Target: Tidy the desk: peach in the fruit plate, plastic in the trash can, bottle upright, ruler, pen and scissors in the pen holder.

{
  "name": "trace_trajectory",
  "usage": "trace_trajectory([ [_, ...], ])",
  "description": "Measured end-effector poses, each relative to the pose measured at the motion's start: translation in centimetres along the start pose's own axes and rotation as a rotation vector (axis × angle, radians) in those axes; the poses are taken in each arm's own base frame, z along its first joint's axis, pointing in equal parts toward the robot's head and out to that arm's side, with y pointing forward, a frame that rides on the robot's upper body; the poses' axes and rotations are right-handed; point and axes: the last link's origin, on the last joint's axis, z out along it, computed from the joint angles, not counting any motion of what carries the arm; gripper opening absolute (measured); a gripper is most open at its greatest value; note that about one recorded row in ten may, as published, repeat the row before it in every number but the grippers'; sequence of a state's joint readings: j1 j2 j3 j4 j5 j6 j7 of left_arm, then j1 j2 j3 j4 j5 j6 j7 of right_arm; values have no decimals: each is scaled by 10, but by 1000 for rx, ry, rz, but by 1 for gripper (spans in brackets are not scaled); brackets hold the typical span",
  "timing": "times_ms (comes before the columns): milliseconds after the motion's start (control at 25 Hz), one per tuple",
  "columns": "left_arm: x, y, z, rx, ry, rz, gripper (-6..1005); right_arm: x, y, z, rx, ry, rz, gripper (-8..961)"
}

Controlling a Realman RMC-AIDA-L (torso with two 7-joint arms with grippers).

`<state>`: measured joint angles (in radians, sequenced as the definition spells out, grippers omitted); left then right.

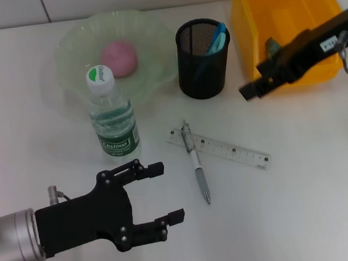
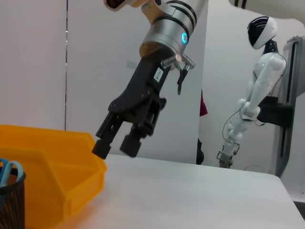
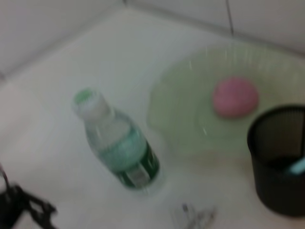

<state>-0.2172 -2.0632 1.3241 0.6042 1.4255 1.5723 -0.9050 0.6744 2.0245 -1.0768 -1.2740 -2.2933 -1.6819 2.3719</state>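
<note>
A pink peach (image 1: 119, 57) lies in the green fruit plate (image 1: 72, 51). A water bottle (image 1: 112, 115) stands upright in front of the plate. The black mesh pen holder (image 1: 204, 71) holds blue-handled scissors (image 1: 216, 37). A clear ruler (image 1: 229, 149) and a pen (image 1: 197, 164) lie crossed on the table, the pen on top. My left gripper (image 1: 166, 192) is open and empty, low, in front of the bottle and left of the pen. My right gripper (image 1: 250, 89) hovers at the front left corner of the yellow bin (image 1: 285, 6), fingers apart and empty (image 2: 114, 147).
The white table (image 1: 306, 204) ends at a wall at the back. The yellow bin (image 2: 52, 162) stands at the back right, next to the pen holder (image 2: 12, 200). Something small and grey (image 1: 271, 45) shows inside the bin. Another white robot (image 2: 257, 90) stands beyond the table.
</note>
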Motion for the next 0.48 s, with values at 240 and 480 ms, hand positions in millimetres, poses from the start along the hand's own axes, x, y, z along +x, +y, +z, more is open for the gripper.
trace_trajectory([
  [240,0,-1,1,-1,-2,-4,812,-4,8,28,61,190,-162,768],
  [480,0,-1,1,-3,-3,-4,812,-2,12,59,34,245,-262,765],
])
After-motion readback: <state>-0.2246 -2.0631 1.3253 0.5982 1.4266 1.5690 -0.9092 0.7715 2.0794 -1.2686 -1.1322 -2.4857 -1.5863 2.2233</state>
